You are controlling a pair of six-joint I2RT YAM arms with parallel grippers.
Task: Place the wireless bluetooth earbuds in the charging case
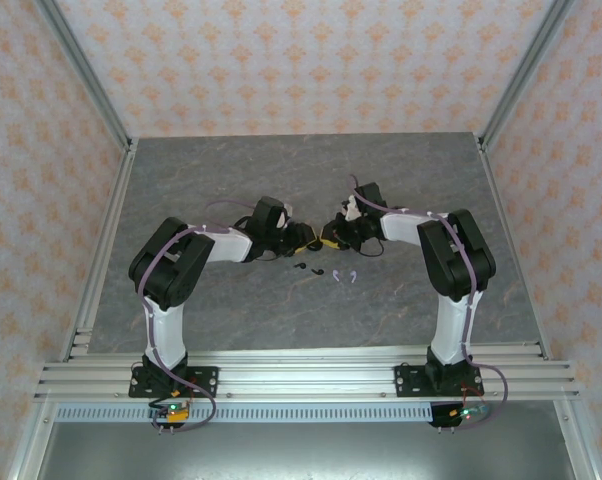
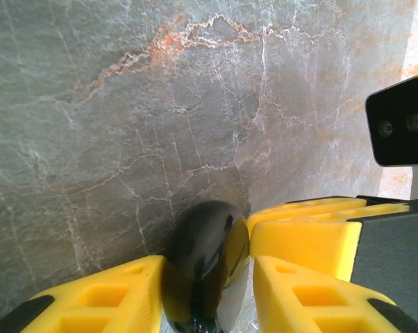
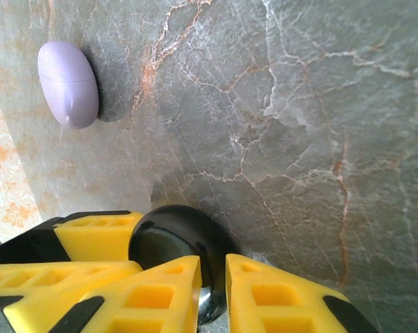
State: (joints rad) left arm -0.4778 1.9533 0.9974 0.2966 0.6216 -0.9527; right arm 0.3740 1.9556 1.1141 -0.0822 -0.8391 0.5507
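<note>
Grip on black case (image 2: 202, 250), left hand (image 2: 207, 277) part open around it and right hand (image 3: 212, 267) clamped — earbuds (image 1: 317, 270) beside, table (image 1: 231, 180) edges well away

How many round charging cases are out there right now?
2. The black case is held by the right gripper; the lavender case lies apart on the table. More may hide under the arms.

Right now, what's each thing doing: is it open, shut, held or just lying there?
Black charging case: looks shut, gripped.
Lavender charging case: shut, lying on the table.
Black earbuds: loose on the table, outside any case.
Pale earbuds: loose beside them.
Left jaws: part open around the black charging case.
Right jaws: closed on the black charging case.
</note>
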